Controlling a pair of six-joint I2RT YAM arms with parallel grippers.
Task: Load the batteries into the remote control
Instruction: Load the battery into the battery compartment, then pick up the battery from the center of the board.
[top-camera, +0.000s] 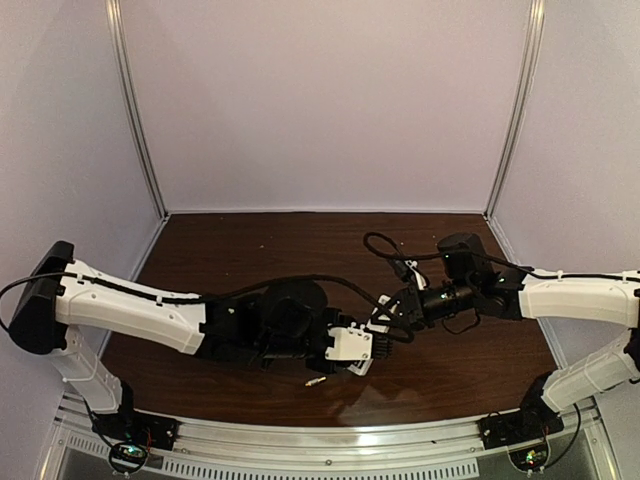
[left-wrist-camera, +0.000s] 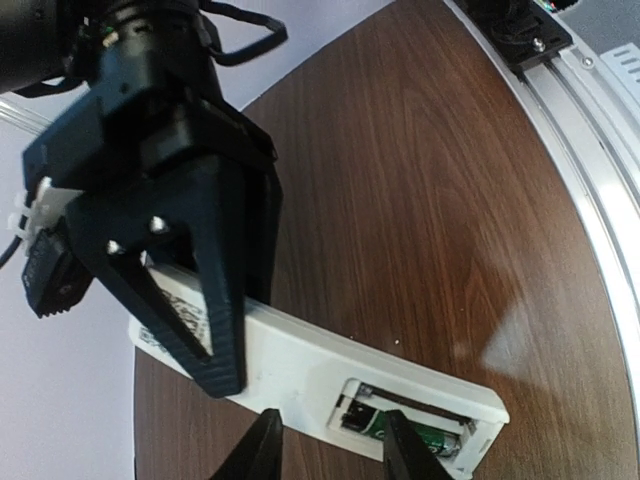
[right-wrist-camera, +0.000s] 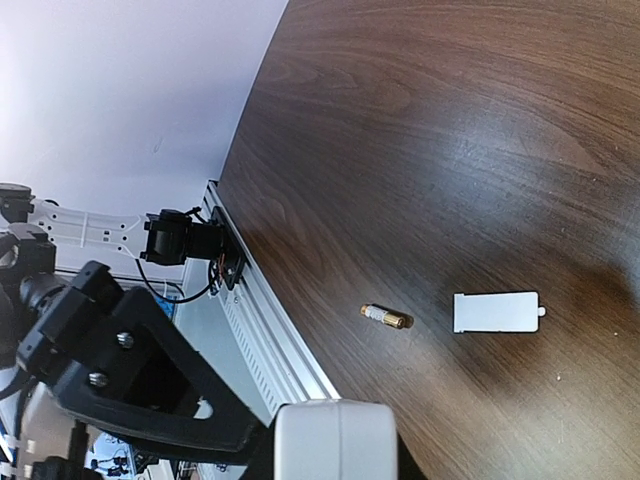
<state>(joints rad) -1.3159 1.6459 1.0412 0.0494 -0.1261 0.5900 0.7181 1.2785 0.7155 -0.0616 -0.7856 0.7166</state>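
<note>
The remote control (left-wrist-camera: 300, 360) lies back side up just above the dark wood table, its battery recess open. A dark battery with a green label (left-wrist-camera: 420, 435) sits in the recess. My right gripper (top-camera: 392, 312) is shut on the remote's far end, and its black fingers (left-wrist-camera: 215, 330) straddle the bar. The remote's end also shows in the right wrist view (right-wrist-camera: 335, 435). My left gripper (left-wrist-camera: 330, 452) is open and empty, with its fingertips either side of the recess end. The gold-coloured battery (right-wrist-camera: 386, 317) lies loose on the table near the front edge (top-camera: 316, 381).
The small flat white cover piece (right-wrist-camera: 495, 312) lies on the table beside the loose battery. A metal rail (top-camera: 320, 440) runs along the table's near edge. Pale walls close in the back and both sides.
</note>
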